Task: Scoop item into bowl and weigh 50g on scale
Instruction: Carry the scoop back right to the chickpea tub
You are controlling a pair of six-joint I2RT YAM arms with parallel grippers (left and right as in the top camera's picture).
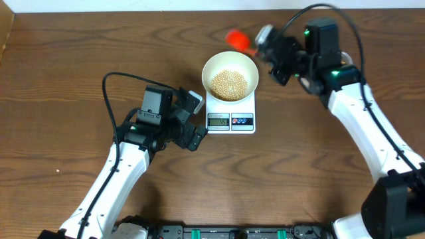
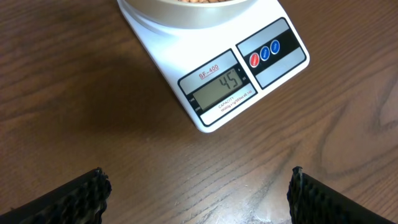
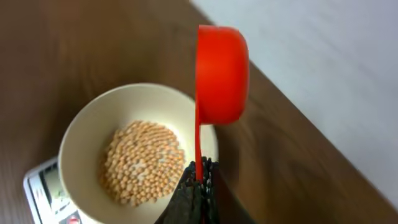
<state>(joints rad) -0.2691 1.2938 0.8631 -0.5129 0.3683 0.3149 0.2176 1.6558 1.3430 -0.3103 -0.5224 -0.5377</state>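
Observation:
The white bowl holds a heap of tan beans and stands on the white scale. The scale's display reads 45 in the left wrist view. My right gripper is shut on the handle of a red scoop, held just behind the bowl's far right rim. In the right wrist view the scoop is turned on its side over the rim of the bowl, beside the beans. My left gripper is open and empty, low over the table just left of the scale.
The red and blue buttons sit right of the display. The table's far edge runs just behind the scoop. The clear tub is mostly hidden beneath my right arm.

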